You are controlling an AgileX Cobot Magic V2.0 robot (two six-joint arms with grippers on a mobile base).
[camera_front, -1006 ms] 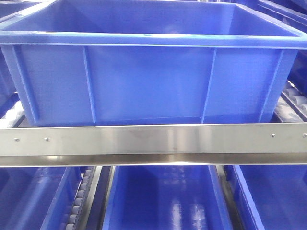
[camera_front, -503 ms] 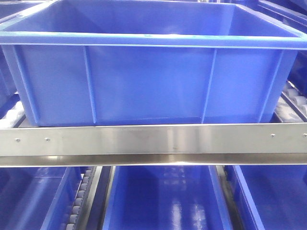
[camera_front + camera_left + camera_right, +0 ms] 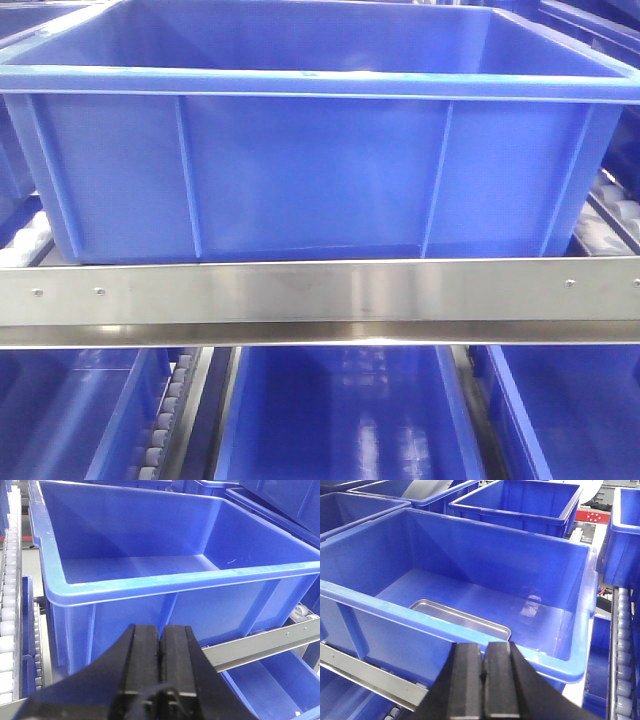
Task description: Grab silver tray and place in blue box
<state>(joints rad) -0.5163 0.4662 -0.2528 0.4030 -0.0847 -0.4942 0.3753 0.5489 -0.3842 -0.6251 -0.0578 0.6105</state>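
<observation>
L gripper (image 3: 161, 645) low mid frame, black flat fingers pressed tight, holds nothing | R gripper (image 3: 483, 672) same | silver tray (image 3: 459, 619) shiny, flat on floor of blue box (image 3: 580, 667), smooth metal

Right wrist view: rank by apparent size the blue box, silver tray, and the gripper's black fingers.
1. Big blue plastic box, fills most of the frame.
2. Right gripper, its black fingers pressed together, enlarged by nearness to the camera.
3. Shiny silver metal tray lying inside the box, partly hidden by the near wall, so unsure against the fingers.
</observation>
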